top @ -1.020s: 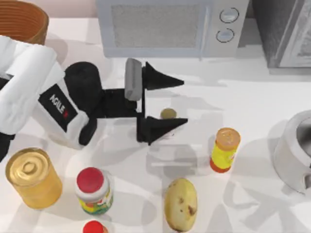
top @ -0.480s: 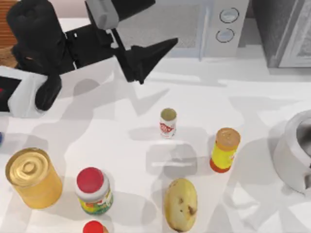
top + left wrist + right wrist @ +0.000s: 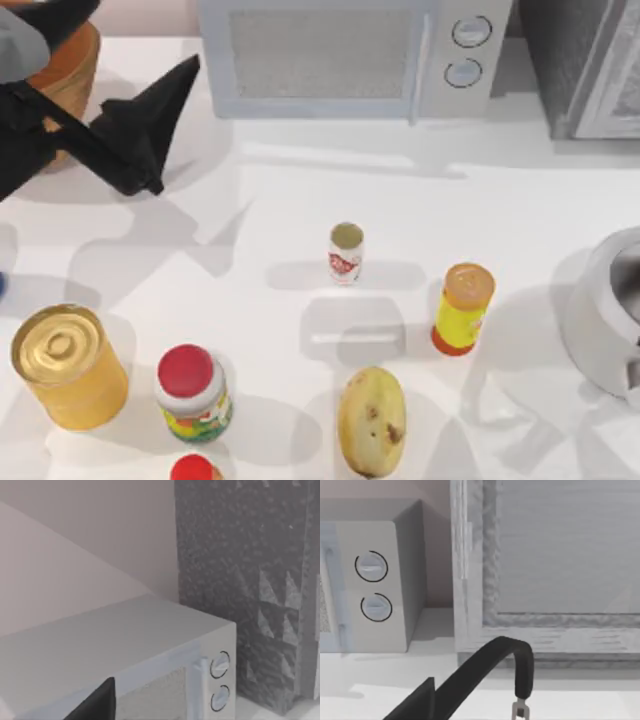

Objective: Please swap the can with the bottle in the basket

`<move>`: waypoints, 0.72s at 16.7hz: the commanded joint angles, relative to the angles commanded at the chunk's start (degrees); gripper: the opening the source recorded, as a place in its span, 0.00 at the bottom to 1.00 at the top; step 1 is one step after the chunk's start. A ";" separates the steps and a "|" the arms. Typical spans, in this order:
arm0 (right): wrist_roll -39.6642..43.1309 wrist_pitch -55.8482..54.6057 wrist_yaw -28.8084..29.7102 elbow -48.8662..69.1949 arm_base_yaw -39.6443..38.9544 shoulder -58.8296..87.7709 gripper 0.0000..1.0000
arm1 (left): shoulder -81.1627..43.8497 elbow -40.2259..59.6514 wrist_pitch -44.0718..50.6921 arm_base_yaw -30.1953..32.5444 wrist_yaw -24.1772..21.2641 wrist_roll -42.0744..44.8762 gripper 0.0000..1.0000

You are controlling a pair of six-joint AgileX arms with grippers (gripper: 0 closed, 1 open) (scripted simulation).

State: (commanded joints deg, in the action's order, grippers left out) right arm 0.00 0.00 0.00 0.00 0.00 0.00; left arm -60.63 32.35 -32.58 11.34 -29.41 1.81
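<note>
The left claw [image 3: 120,95] hung spread and empty beside the basket [image 3: 72,70] at the surface's far left; the can [image 3: 346,252] stood upright alone mid-surface, well apart.

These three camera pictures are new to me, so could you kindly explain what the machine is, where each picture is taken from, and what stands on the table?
This is a simulated pair of AgileX arms at a white table. The top view looks down at a slant. The black shape at its upper left is the left gripper, its fingers spread open and holding nothing, over the wicker basket. The other two pictures come from cameras on the wrists. Both face the microwave at the back, and in the right wrist view a black curved handle lies in front.

On the table stand the small red-and-white can, a yellow bottle with an orange cap, a potato, a red-capped jar, a big golden tin and a grey pot at the right edge.
</note>
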 joint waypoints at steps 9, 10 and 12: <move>0.00 0.00 0.00 0.00 0.00 0.00 1.00 | 45.54 -24.41 24.70 -8.43 22.10 -1.39 1.00; 0.00 0.00 0.00 0.00 0.00 0.00 1.00 | 49.14 -26.34 26.59 -9.13 23.83 -1.51 1.00; 0.00 0.00 0.00 0.00 0.00 0.00 1.00 | 55.13 -29.53 29.74 -10.30 26.73 -1.68 1.00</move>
State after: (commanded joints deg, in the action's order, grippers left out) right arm 0.00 0.00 0.00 0.00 0.00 0.00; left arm -5.51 2.82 -2.84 1.03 -2.67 0.13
